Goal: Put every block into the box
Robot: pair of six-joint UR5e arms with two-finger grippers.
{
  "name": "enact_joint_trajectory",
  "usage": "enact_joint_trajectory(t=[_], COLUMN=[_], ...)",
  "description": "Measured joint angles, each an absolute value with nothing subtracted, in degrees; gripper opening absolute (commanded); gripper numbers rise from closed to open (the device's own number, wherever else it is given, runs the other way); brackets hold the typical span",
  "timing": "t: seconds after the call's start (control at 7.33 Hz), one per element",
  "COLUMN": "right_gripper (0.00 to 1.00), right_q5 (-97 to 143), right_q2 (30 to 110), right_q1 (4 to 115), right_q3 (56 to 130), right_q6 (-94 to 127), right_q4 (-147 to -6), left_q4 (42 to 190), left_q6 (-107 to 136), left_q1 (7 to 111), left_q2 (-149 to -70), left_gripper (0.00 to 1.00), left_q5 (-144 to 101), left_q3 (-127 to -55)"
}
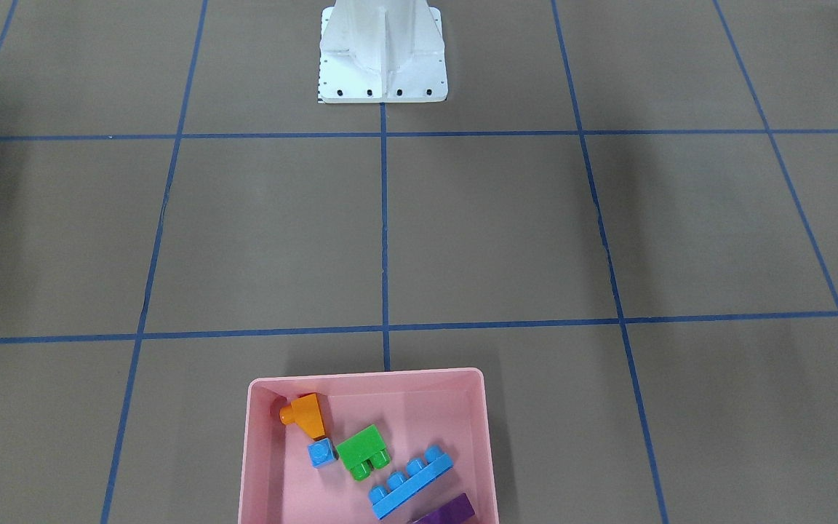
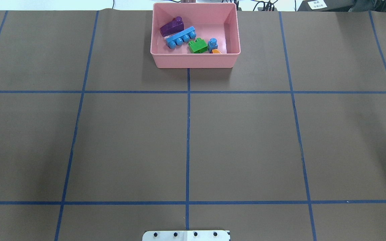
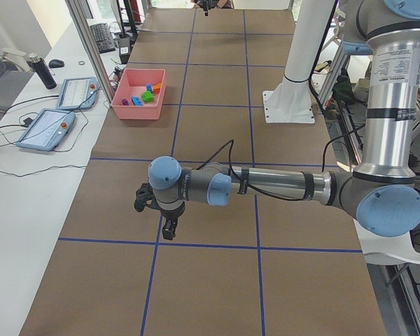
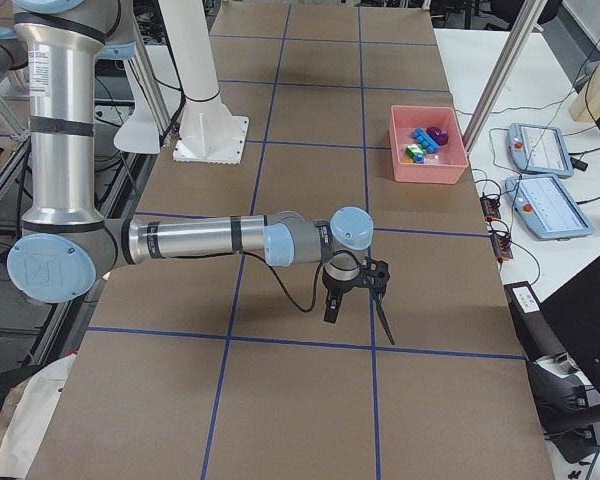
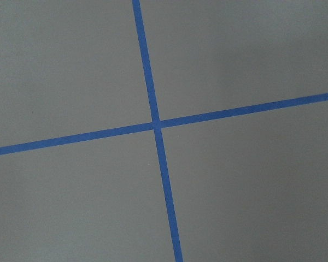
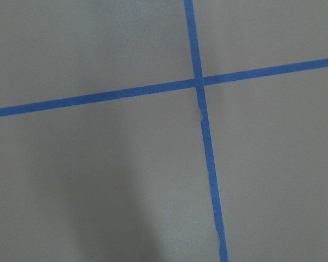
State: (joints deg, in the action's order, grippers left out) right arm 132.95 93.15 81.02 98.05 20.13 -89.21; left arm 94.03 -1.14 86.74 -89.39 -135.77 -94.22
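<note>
Work on this task looks finished rather than mid-step, as I judge it. Nearest the robot, the white base plate (image 2: 186,236) sits at 6 o'clock in the overhead view. Both arms hang low over the brown surface (image 2: 129,144), outside the two central cameras. The left gripper (image 3: 156,212) and the right gripper (image 4: 357,300) show only in the side views, each well apart from the bricks. Whether their jaws are spread or pressed together I cannot tell. Each wrist camera sees only a crossing of blue tape (image 5: 156,124) on bare paper, with no brick under it.

Farther out, at 12 o'clock on the surface, stands the pink box (image 2: 196,62). Against its near wall, at about 5 o'clock, lies the orange brick (image 2: 216,51). The small blue cube (image 2: 212,44) is just beyond it, and the green brick (image 2: 198,46) just beside the cube toward 9 o'clock. The long blue bar (image 2: 180,37) lies slantwise toward 9 o'clock. The purple brick (image 2: 172,26) is farthest, at 10 o'clock, close against the bar.

All five being inside, the next move calls for no grasp. It needs only a count to confirm, with the arms kept away from the box.
</note>
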Motion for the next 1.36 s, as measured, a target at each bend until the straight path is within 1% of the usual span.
enact_joint_trajectory(t=[0.41, 1.36], right_gripper=[1.0, 1.0], right_q5=[132.79, 133.16], right_q2=[92.94, 92.94], right_q1=[80.95, 81.02], right_q3=[98.29, 98.43], right_q6=[20.11, 19.51], right_q4=[-89.21, -89.21], left_q4=[93.7, 93.69], left_q6=[-1.14, -1.14], left_q1=[86.95, 86.85], left_q2=[-88.09, -88.31], left_gripper=[1.0, 1.0], left_q5=[-135.29, -133.29], left_q3=[-95.93, -96.01])
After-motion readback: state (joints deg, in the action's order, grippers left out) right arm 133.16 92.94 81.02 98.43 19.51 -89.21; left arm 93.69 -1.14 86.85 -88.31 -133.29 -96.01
